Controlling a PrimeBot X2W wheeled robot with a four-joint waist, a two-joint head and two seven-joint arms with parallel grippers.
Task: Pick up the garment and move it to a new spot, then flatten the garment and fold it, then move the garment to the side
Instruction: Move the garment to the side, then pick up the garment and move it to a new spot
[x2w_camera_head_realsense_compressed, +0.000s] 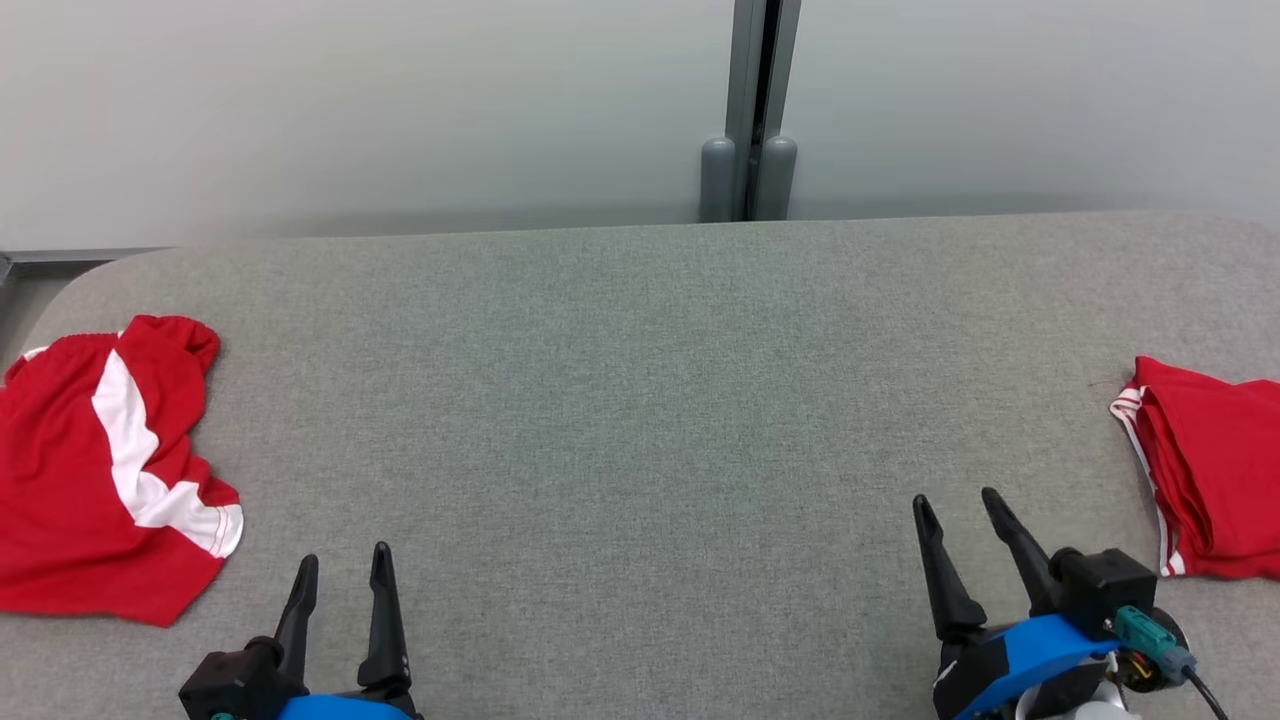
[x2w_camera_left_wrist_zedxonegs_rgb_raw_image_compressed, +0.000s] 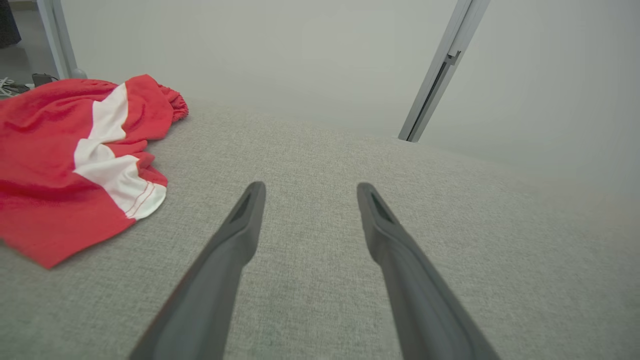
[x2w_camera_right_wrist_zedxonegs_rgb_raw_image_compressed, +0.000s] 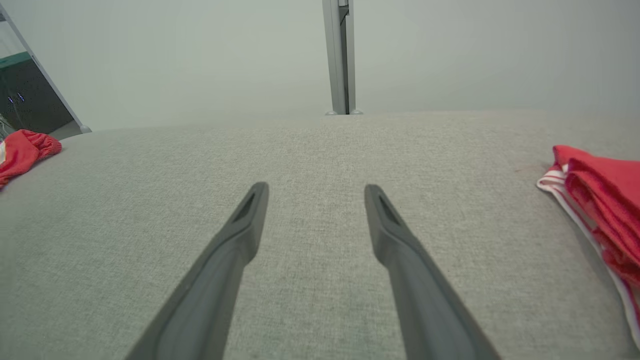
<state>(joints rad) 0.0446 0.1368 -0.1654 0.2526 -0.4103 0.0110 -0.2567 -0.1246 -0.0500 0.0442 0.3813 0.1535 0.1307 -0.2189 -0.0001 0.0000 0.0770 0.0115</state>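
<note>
Where the garment lies: crumpled red-and-white garment (x2w_camera_head_realsense_compressed: 100, 470) at the far left of the table (x2w_camera_head_realsense_compressed: 640, 400), loose and unfolded, so likely the one to pick up.
Folded pile (x2w_camera_head_realsense_compressed: 1215, 470): red cloth stacked neatly at the far right, seemingly set aside as finished.
Left gripper (x2w_camera_head_realsense_compressed: 344, 555): fingers apart, empty, just right of the garment, handy for reaching it.
Right gripper (x2w_camera_head_realsense_compressed: 955, 497): fingers apart, empty, near the folded pile.
Cut off: both cloths run past the head view's sides; the garment's kind is unclear.
</note>
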